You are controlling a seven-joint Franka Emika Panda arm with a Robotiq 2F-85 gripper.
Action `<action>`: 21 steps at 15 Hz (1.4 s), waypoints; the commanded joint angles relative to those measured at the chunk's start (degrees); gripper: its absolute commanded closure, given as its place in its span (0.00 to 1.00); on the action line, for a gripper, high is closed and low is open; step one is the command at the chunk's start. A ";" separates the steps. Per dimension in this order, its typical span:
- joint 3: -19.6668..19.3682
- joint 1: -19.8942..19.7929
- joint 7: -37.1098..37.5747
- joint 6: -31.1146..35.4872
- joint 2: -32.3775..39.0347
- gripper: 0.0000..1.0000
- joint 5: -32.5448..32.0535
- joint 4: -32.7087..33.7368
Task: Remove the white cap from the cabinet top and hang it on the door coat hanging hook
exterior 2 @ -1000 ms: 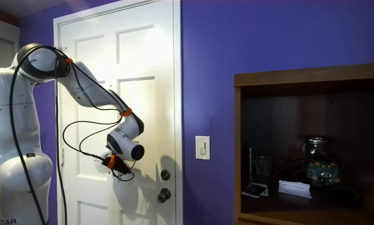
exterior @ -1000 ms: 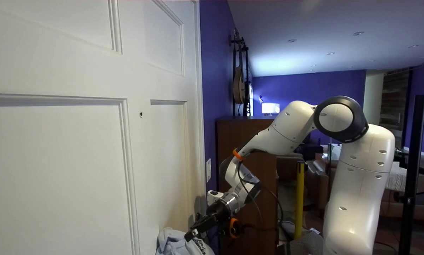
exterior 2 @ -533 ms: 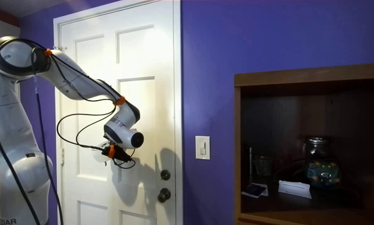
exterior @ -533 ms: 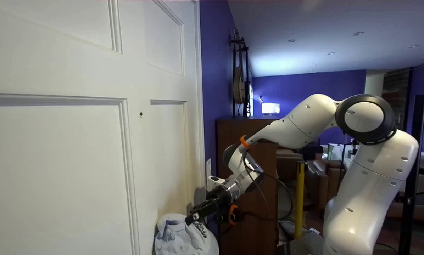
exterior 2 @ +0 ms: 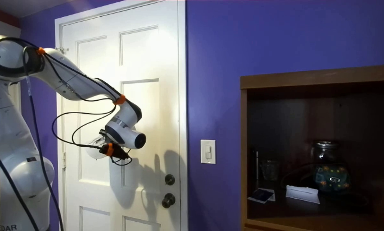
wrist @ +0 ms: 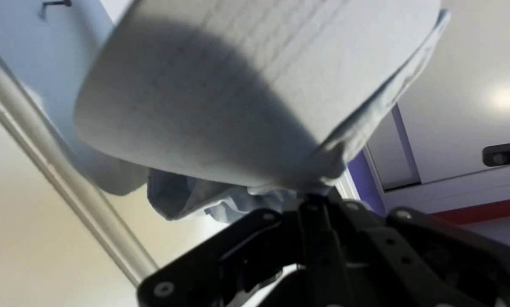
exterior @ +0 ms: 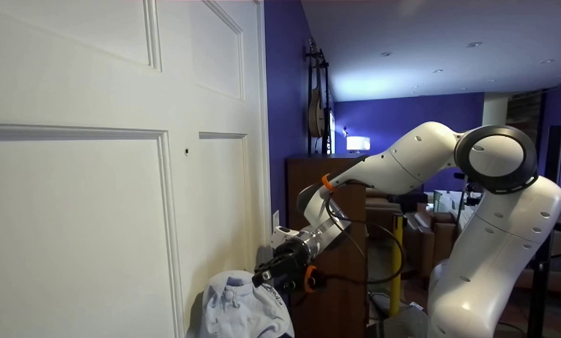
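Door, not the brown cabinet, has the white cap hanging near it, the fabric clamped between the fingers; I judge the removal from the cabinet done, with the raising to height and the hanging itself left. Counting what shows, I find one panelled door, one cabinet, one cap, one pair of fingers and one small dark hook, as I take it, bare on the door and higher than the cap in an exterior view.
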 commanded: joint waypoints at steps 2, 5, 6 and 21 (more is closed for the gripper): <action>-0.07 -0.61 -3.07 -3.77 4.15 0.99 -2.24 1.35; -0.04 -1.16 -6.84 -1.35 7.92 0.99 -3.16 2.35; -0.05 -1.20 -8.02 -0.65 9.19 0.99 -3.02 2.58; -0.83 0.72 -12.50 15.51 22.71 0.99 6.79 7.23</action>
